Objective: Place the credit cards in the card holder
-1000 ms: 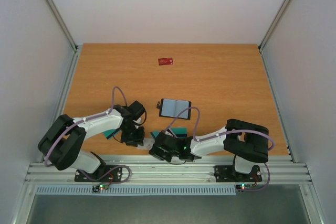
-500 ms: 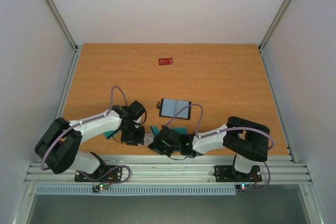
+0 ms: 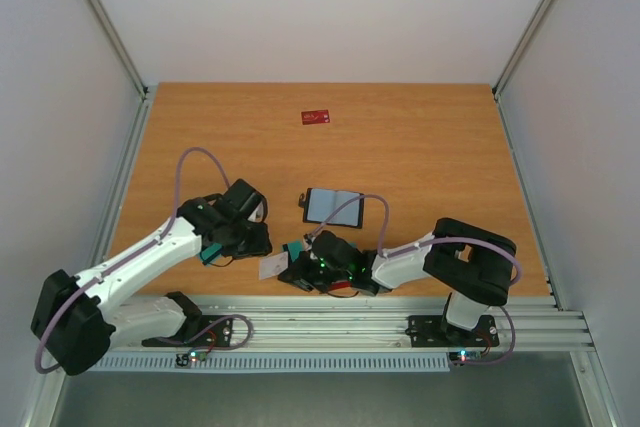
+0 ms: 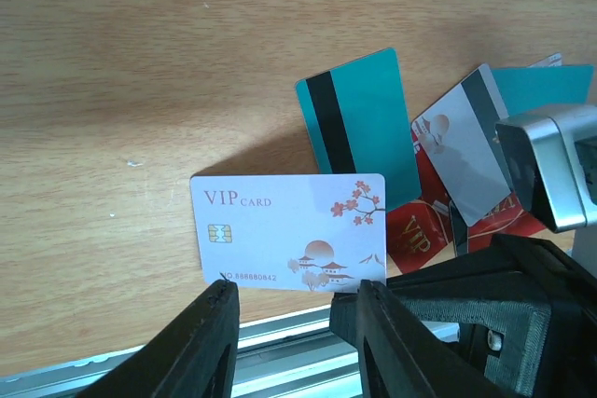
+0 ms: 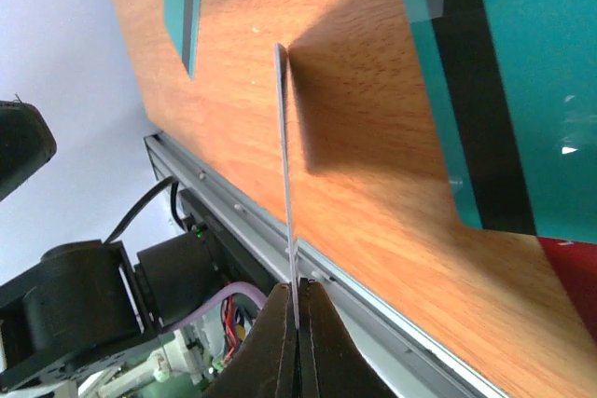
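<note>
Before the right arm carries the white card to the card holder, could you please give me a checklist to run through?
1. Right gripper shut on the white VIP card: ok.
2. Left gripper open, not pinching that card: ok.
3. Left fingertips clear of the card's lower edge: cannot tell.
4. Card holder lying open, pale inside up: ok.
5. All cards stowed: not ok; a teal card and a far red card lie on the table.
</note>
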`<action>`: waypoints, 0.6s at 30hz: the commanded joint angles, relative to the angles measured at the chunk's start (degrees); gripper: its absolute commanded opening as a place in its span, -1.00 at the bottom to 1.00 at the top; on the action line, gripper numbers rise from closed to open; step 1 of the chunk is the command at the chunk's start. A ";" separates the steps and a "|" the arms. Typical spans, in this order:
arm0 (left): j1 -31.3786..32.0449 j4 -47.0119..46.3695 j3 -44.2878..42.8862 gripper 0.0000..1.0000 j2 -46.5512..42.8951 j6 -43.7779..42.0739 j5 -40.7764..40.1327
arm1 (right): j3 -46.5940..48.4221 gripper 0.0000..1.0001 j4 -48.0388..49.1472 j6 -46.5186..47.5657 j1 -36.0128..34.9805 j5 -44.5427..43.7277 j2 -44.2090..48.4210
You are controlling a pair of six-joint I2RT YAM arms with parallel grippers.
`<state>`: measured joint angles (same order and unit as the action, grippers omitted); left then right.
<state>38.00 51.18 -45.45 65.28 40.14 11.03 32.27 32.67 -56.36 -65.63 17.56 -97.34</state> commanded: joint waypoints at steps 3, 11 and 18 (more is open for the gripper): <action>0.12 1.43 -3.19 -0.22 -2.20 0.29 -2.71 | 1.23 -0.98 -0.20 4.63 1.21 6.10 1.63; 0.08 -0.89 -6.29 -0.07 -4.49 -2.17 -1.27 | 3.86 -0.97 -11.98 14.07 4.83 11.22 8.22; 0.11 -2.17 -9.80 0.07 -6.73 -4.13 0.49 | 5.39 -0.98 -28.99 23.83 13.26 17.89 19.58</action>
<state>38.00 51.46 -52.36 60.69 37.50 10.22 35.83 16.10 -40.86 -57.28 30.44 -84.14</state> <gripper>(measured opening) 0.515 0.020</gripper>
